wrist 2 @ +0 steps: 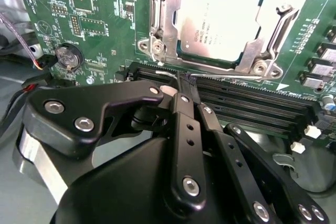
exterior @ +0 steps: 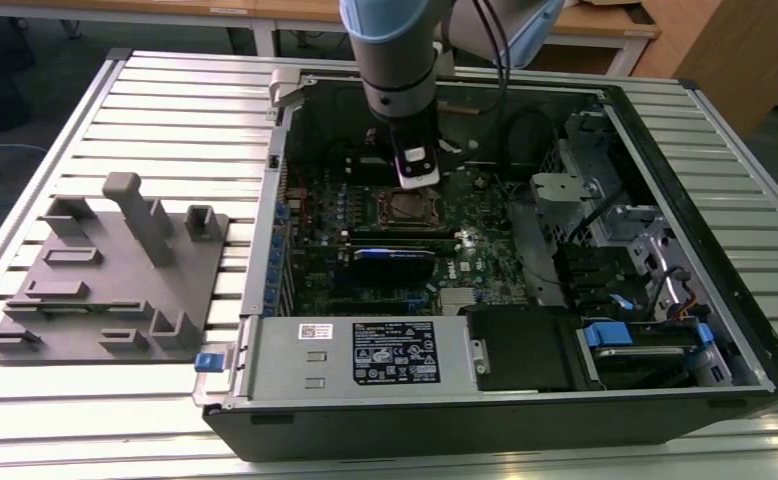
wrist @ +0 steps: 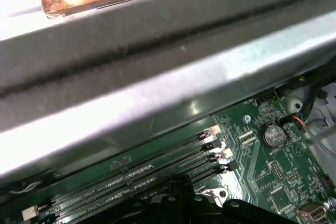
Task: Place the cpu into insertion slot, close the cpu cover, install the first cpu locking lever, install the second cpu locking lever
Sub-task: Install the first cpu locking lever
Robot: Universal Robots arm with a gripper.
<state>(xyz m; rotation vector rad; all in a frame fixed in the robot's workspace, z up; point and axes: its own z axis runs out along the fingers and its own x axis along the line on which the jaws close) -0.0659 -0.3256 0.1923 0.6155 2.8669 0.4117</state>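
While the arm stands upright over the case, we see the gripper [wrist 2: 185,85] pressed together at a thin wire lever [wrist 2: 226,76].
The cpu [wrist 2: 218,22] lies grey and flat under the cpu cover [wrist 2: 169,14].

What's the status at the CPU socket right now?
Gripper jaws shut on thin wire lever beside socket. Cpu seated in insertion slot, cpu cover down. Memory slots close underneath.

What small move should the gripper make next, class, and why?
Probably press the thin wire locking lever sideways to latch it. In the second wrist view, the cpu sits in the insertion slot with the cpu cover closed over it, and the shut gripper sits at the lever.
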